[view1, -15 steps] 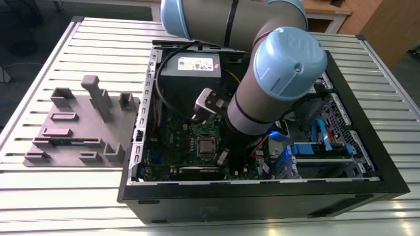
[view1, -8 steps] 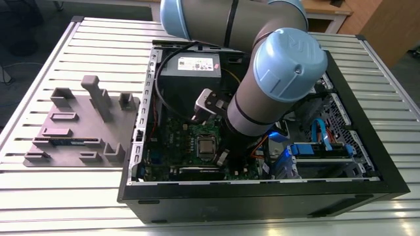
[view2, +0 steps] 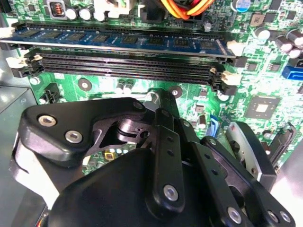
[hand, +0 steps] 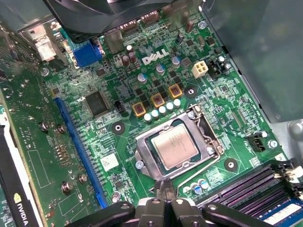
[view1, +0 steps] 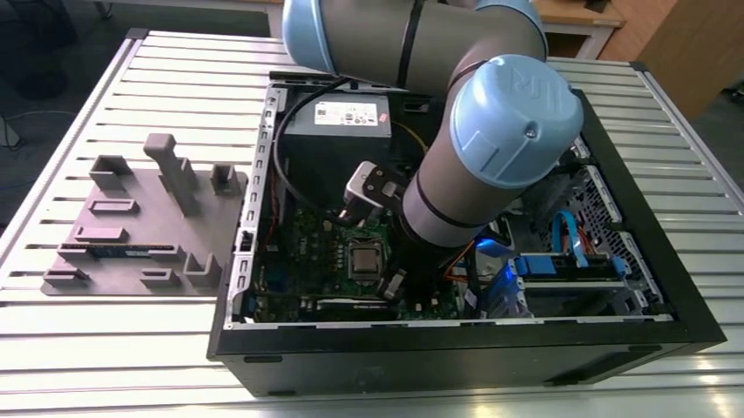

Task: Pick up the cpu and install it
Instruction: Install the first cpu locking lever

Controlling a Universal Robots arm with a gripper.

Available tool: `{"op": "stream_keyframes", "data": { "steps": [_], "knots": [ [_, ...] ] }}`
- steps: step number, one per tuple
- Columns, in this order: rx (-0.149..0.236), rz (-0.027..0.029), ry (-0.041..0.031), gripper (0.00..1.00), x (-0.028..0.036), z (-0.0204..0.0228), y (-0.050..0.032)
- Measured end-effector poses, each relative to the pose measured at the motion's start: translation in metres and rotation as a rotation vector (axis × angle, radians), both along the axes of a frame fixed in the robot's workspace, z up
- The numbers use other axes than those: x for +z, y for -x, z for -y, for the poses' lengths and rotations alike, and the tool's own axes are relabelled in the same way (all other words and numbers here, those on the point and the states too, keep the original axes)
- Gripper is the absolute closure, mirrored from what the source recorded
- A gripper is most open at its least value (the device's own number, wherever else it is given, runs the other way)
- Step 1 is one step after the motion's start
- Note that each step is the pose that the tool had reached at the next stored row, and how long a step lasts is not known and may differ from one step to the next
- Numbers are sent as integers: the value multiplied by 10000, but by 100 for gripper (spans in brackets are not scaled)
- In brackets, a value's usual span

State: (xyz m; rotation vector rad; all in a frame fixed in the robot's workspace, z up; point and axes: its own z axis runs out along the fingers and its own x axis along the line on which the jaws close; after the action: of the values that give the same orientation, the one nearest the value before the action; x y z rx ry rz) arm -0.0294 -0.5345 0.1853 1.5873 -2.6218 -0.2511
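One chip (hand: pixel 176 147) sits flat in the board's socket (hand: pixel 142 153), just beyond the gripper (hand: pixel 163 191), whose fingertips are pinched together, empty.

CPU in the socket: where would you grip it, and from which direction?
From straight above, pinching two opposite edges of the cpu. It lies flat inside the socket frame, silver top up, so only its thin rim offers purchase. The gripper sits just beside the socket.

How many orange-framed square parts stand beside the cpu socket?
3 orange-framed parts, in one row beside the cpu socket: one nearest the long blue slot, one in the middle, one nearest the white connector. None seems hidden.
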Motion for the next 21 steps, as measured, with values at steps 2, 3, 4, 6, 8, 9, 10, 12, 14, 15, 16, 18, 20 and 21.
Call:
{"op": "stream_keyframes", "data": {
  "steps": [2, 3, 4, 6, 8, 9, 10, 12, 14, 15, 16, 18, 20, 21],
  "knots": [
    [5, 0, -40, 89, 2, 1, 6],
    [3, 0, -49, 89, 6, 0, 7],
    [0, 1, -55, 89, 14, -1, 9],
    [-2, 0, -57, 89, 46, -2, 10],
    [-4, 1, -52, 89, 90, -1, 12],
    [-2, 0, -50, 89, 101, 0, 10],
    [0, 0, -50, 89, 106, -1, 9],
    [0, 0, -51, 89, 108, -1, 9],
    [1, -1, -49, 89, 109, 0, 9],
    [1, 3, -49, 89, 108, 0, 9],
    [1, 6, -47, 89, 108, 0, 9],
    [-3, 9, -45, 89, 108, -17, 11],
    [-13, 11, -48, 89, 107, -48, 15],
    [-17, 12, -48, 89, 108, -64, 18]
  ]
}}
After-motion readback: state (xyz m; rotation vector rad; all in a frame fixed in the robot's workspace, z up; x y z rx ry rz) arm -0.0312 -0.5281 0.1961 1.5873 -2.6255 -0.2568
